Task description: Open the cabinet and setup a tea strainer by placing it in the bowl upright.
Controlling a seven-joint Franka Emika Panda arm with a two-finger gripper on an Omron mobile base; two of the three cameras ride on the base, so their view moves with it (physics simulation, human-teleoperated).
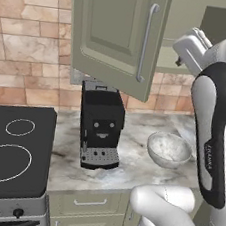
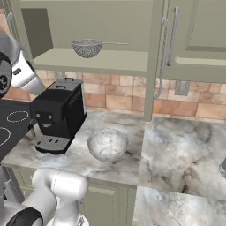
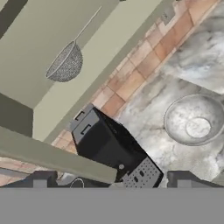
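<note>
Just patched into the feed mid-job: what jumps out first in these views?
The cabinet stands open, with the tea strainer sitting on its shelf, handle pointing right in the right base view. Below on the marble counter, the black coffee machine stands just left of the bowl, which has nothing in it. The gripper is open and holds nothing, with its fingers up near the open door.

Mesh tea strainer [image 2: 87,47] on cabinet [image 2: 106,62] shelf

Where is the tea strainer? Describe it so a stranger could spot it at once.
Look at the open cabinet above the black coffee machine. On its shelf sits the tea strainer, a grey mesh basket with a thin straight handle. The bowl on the counter below is smooth and marbled, not mesh.
</note>
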